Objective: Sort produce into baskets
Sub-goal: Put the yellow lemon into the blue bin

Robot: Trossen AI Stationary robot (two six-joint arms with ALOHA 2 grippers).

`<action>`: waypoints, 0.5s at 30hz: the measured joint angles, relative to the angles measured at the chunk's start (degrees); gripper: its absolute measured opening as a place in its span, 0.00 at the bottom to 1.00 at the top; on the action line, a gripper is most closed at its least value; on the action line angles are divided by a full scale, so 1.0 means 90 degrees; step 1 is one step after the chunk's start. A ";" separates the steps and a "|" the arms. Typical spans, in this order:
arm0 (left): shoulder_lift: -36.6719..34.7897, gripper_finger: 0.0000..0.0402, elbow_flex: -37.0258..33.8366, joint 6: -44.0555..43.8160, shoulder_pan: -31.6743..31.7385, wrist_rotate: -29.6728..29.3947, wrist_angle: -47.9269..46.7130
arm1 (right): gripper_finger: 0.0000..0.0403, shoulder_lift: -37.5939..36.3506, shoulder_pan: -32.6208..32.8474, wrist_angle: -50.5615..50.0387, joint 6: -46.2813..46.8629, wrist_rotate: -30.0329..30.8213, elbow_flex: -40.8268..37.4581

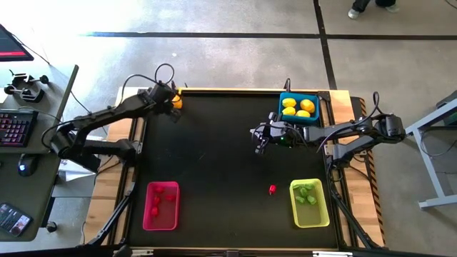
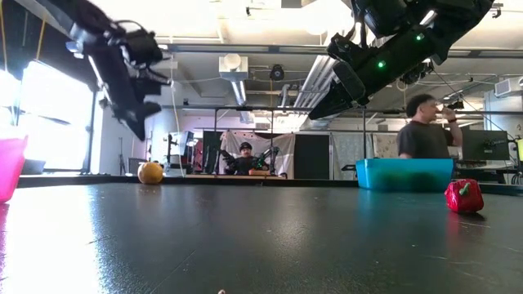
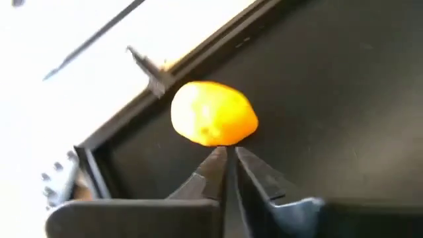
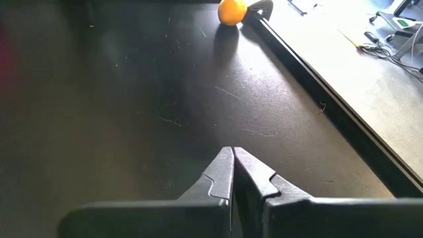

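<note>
An orange-yellow lemon (image 3: 213,112) lies on the black table in its far left corner, close to the rim (image 1: 176,103). My left gripper (image 3: 228,153) hangs above it, shut and with nothing in it; the low view shows it (image 2: 137,126) well clear of the lemon (image 2: 149,172). My right gripper (image 4: 232,153) is shut and holds nothing, raised over the table just left of the blue basket (image 1: 283,96), which holds several lemons. A pink basket (image 1: 146,214) holds red pieces. A yellow-green basket (image 1: 325,214) holds green pieces. One red piece (image 1: 272,189) lies on the table beside it.
A raised black rim (image 1: 228,91) runs around the black table top. The middle of the table (image 1: 214,157) is bare. In the low view, people stand and sit in the room behind the table (image 2: 421,126). A desk with a keyboard (image 1: 14,128) stands at the left.
</note>
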 joint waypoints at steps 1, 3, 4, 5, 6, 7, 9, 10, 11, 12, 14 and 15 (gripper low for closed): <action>-0.0022 0.03 0.0166 0.0371 0.0000 0.0047 -0.0204 | 0.00 0.0000 0.0000 0.0000 0.0000 0.0000 0.0000; 0.0010 0.03 0.0530 0.1221 -0.0002 0.0218 -0.0582 | 0.00 0.0000 0.0001 0.0002 0.0022 0.0000 0.0000; 0.0053 0.03 0.0707 0.1641 0.0000 0.0387 -0.0763 | 0.00 0.0000 0.0001 0.0004 0.0024 0.0000 0.0000; 0.0120 0.02 0.0890 0.2029 -0.0002 0.0569 -0.0934 | 0.00 0.0000 0.0000 0.0013 0.0025 0.0000 0.0000; 0.0213 0.01 0.1066 0.2371 -0.0002 0.0700 -0.1109 | 0.00 0.0000 0.0000 0.0022 0.0025 0.0001 0.0000; 0.0328 0.00 0.1236 0.2747 -0.0002 0.0838 -0.1329 | 0.00 0.0000 0.0000 0.0025 0.0025 0.0002 0.0000; 0.0610 0.00 0.1575 0.3629 -0.0005 0.1029 -0.1861 | 0.00 0.0000 0.0000 0.0029 0.0024 0.0002 0.0000; 0.0762 0.00 0.1708 0.4198 -0.0006 0.1124 -0.2165 | 0.00 0.0000 0.0000 0.0029 0.0025 0.0000 0.0000; 0.0897 0.00 0.1791 0.4763 -0.0022 0.1191 -0.2429 | 0.00 0.0000 0.0000 0.0029 0.0024 0.0000 0.0000; 0.1035 0.00 0.1831 0.5295 -0.0053 0.1234 -0.2640 | 0.00 0.0000 0.0002 0.0027 0.0024 0.0000 0.0000; 0.1285 0.00 0.1837 0.6304 -0.0128 0.1203 -0.2875 | 0.00 0.0000 0.0000 0.0025 0.0024 0.0000 0.0000; 0.1412 0.00 0.1837 0.6606 -0.0174 0.1048 -0.2902 | 0.00 0.0000 0.0000 0.0019 0.0027 0.0000 0.0000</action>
